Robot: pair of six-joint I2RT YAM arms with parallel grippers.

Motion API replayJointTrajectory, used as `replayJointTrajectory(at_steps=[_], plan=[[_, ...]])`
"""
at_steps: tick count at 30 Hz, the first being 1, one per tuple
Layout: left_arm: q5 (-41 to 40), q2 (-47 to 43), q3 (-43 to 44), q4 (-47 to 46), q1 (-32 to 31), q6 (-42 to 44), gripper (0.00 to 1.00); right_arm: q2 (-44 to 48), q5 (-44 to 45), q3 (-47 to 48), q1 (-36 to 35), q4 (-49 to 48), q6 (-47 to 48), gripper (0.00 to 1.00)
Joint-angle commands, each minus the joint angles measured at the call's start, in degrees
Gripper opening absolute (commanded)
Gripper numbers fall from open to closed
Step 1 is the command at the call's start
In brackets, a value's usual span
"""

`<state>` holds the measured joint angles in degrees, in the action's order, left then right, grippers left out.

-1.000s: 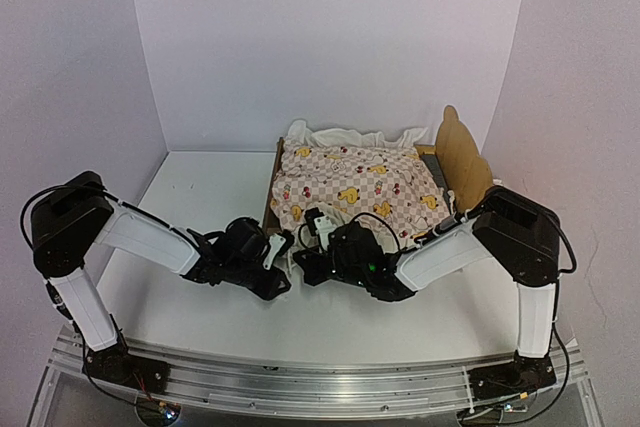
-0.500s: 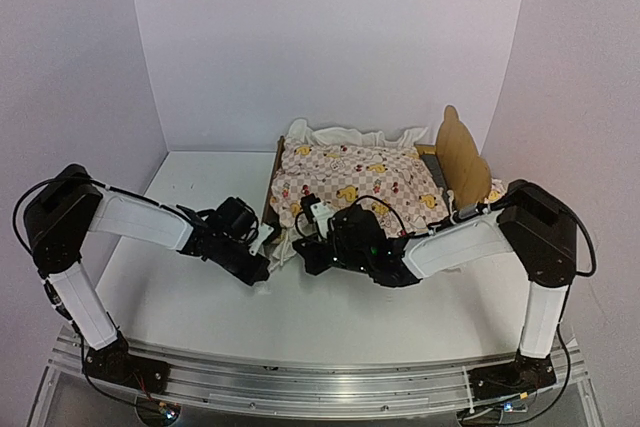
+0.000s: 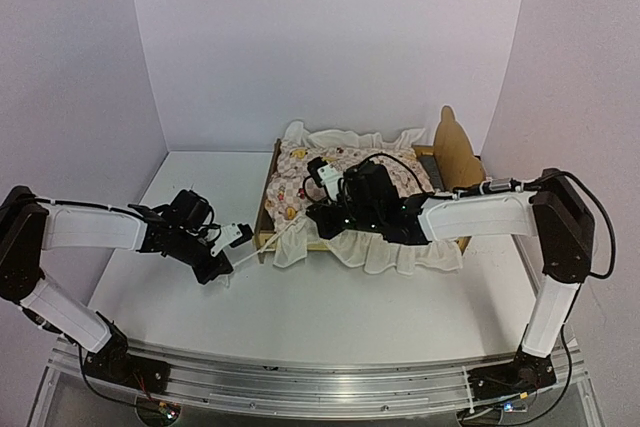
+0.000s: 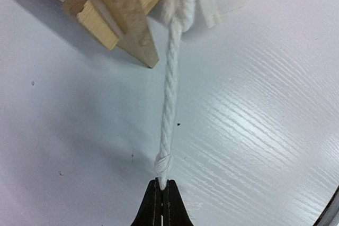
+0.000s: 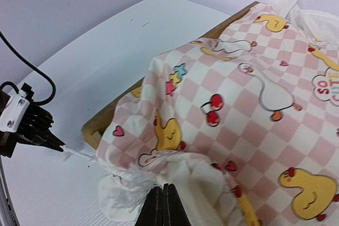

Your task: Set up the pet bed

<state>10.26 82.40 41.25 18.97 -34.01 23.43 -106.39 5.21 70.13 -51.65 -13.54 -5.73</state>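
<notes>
Fingers, left: left gripper (image 4: 160, 186) pinched fully shut on the cord (image 4: 168, 104) end, just under its knot.
Fingers, right: right gripper (image 5: 163, 188) closed tight, white cord caught between the tips.
Bed (image 3: 455, 152): back right of table, headboard upright at the right end, foot end facing left gripper.
Quilt: spread over bed, cream ruffle draped over near rail onto table.
Cord: taut and straight, from quilt corner past bed's foot corner to left gripper.
Table (image 3: 300, 317): white, bed sits on it.
</notes>
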Motion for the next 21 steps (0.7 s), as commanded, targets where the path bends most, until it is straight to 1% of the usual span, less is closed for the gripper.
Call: replayJointTrajectory(at_steps=[1, 3, 5, 8, 10, 13, 16, 21], plan=[[0.0, -1.2, -3.2, 2.7, 3.1, 8.7, 0.0, 0.3, 2.5, 6.3, 4.2, 1.7, 2.5, 0.0], [6.9, -2.1, -1.2, 1.8, 3.2, 10.6, 0.0, -0.5, 1.5, 8.0, 4.2, 2.1, 3.8, 0.0], [12.4, -2.8, -0.2, -0.9, 3.1, 11.8, 0.0, -1.4, -1.4, 9.5, 4.2, 2.1, 4.4, 0.0], [16.6, -1.4, 1.2, -2.9, 3.1, 11.4, 0.0, -3.0, -5.8, 11.8, 4.3, 2.0, 3.5, 0.0], [16.1, 0.6, 1.3, -3.8, 3.1, 10.2, 0.0, -3.3, -7.2, 11.6, 4.2, 2.0, 2.9, 0.0], [14.2, 2.2, -1.1, -6.1, 3.2, 9.4, 0.0, -3.0, -5.3, 11.0, 4.4, 2.0, 1.5, 0.0], [13.0, 3.0, -4.4, -8.8, 3.2, 11.2, 0.0, -4.4, -1.2, 13.8, 5.8, 2.3, 0.3, 0.0], [8.5, 3.8, -7.5, -10.2, 3.5, 15.7, 0.0, -9.0, 0.7, 19.3, 10.2, 4.7, -0.7, 0.0]])
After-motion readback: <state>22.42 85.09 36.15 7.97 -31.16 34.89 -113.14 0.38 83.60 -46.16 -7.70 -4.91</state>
